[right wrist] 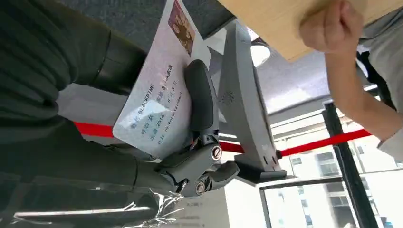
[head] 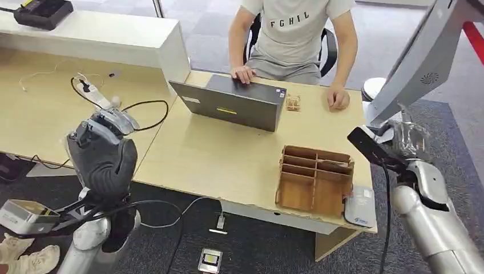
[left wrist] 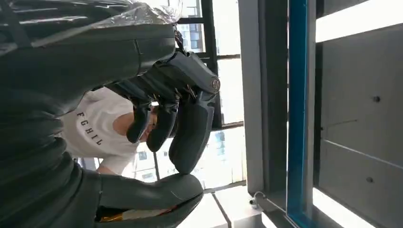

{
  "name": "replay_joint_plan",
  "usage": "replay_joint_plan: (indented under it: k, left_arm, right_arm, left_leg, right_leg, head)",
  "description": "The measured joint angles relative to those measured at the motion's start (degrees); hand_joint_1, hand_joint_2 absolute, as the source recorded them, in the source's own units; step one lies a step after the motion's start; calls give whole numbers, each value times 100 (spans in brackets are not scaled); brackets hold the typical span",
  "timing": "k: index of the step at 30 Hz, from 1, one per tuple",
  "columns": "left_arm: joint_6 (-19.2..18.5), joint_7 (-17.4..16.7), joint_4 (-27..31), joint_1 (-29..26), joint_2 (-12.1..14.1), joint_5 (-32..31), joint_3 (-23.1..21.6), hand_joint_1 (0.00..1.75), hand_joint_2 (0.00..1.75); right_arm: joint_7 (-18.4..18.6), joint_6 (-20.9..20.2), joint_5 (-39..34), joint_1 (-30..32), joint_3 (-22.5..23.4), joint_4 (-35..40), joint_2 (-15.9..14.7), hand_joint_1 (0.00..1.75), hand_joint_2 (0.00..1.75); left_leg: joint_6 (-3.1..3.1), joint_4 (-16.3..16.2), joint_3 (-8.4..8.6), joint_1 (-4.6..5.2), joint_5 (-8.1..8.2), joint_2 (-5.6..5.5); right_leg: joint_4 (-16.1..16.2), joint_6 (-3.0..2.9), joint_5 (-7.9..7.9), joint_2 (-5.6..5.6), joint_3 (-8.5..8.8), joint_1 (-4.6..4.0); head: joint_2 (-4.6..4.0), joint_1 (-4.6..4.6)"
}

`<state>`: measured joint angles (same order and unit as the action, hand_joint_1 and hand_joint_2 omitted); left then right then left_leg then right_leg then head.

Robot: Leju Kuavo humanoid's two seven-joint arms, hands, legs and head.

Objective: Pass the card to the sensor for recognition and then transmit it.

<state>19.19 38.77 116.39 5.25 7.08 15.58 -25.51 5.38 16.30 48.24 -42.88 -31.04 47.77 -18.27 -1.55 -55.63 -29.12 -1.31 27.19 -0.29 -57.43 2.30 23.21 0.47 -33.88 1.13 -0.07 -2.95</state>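
My right hand (head: 394,149) is raised beside the desk's right end and pinches a pale printed ID card (right wrist: 154,102) with a small photo between its thumb and fingers (right wrist: 202,102). The card is held clear of the palm. Just beyond the hand rises the grey slanted display stand (head: 419,60), whose column (right wrist: 242,109) stands right behind the card in the right wrist view. My left hand (head: 103,154) is held up off the desk's left corner; its fingers (left wrist: 164,121) hang loosely bent, apart from the thumb, and hold nothing.
A person sits behind the desk (head: 228,160) with one hand (head: 338,98) resting near the display stand. A grey laptop (head: 234,103), a wooden compartment box (head: 314,180) and a white pad (head: 359,208) lie on the desk. Cables trail over the left table and the floor.
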Motion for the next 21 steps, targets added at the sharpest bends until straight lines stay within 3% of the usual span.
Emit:
replay_joint_plan:
  k: [11, 21]
  left_arm:
    - [-26, -133, 55, -141, 0, 11, 50, 143, 175]
    - [177, -177, 88, -146, 0, -55, 46, 143, 175]
  right_arm:
    - [297, 496, -457, 1590, 935, 1314, -842, 175, 175]
    - [-210, 746, -776, 2113, 1213, 1524, -822, 175, 175]
  left_leg:
    - [3, 2, -3, 0, 4, 3]
    - [4, 4, -4, -1, 2, 2]
  right_leg:
    - [5, 0, 0, 1, 2, 1]
    - [4, 0, 0, 1, 2, 0]
  head:
    - [0, 0]
    - [0, 0]
